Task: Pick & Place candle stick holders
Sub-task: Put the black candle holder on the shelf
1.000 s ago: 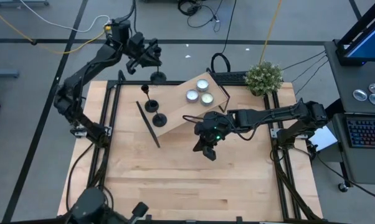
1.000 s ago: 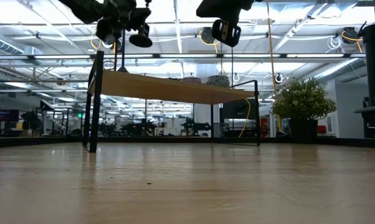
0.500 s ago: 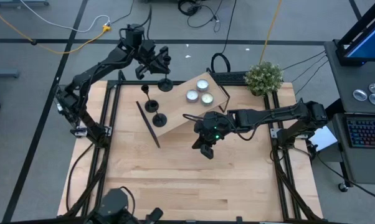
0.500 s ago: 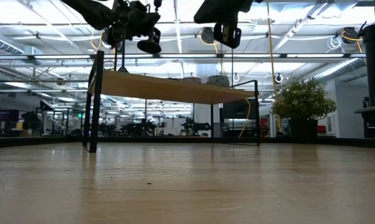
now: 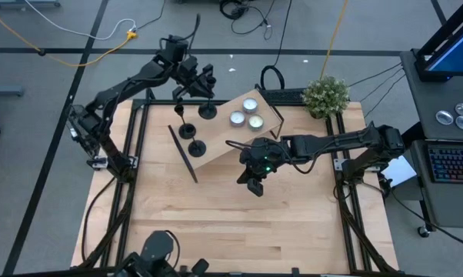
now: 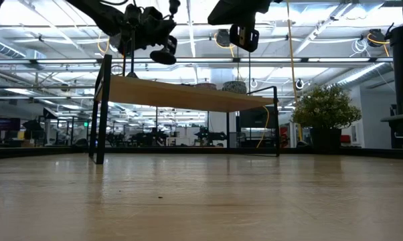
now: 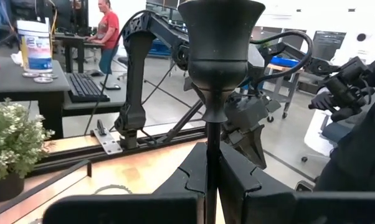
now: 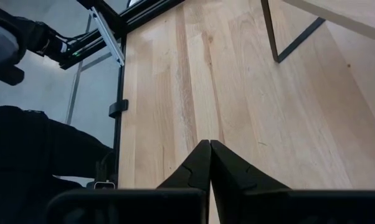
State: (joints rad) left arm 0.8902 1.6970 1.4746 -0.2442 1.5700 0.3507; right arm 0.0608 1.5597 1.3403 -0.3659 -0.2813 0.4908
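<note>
My left gripper hangs over the far left end of a raised wooden shelf, shut on a black candle stick holder. The holder's disc base hangs above the shelf top, as the low view also shows. Two more black holders stand on their disc bases on the shelf's left end. My right gripper is shut on nothing. It hovers over the bare table in front of the shelf. My left gripper pinches the holder's thin stem between its two fingers, below the cup. The fingers reach in level from the table's far left and lie across the stem. The holder is lifted clear and near upright, cup up and disc base below the fingers.
Three silvery tealights sit on the shelf's right half. A potted plant stands at the far right corner. Black frame rails run along the table's sides. Open wood lies toward the near edge.
My left gripper has carried the holder toward the table's right and near side and somewhat down. It has come from beyond the far left corner to over the shelf's far end. The holder stays pinched and near upright.
</note>
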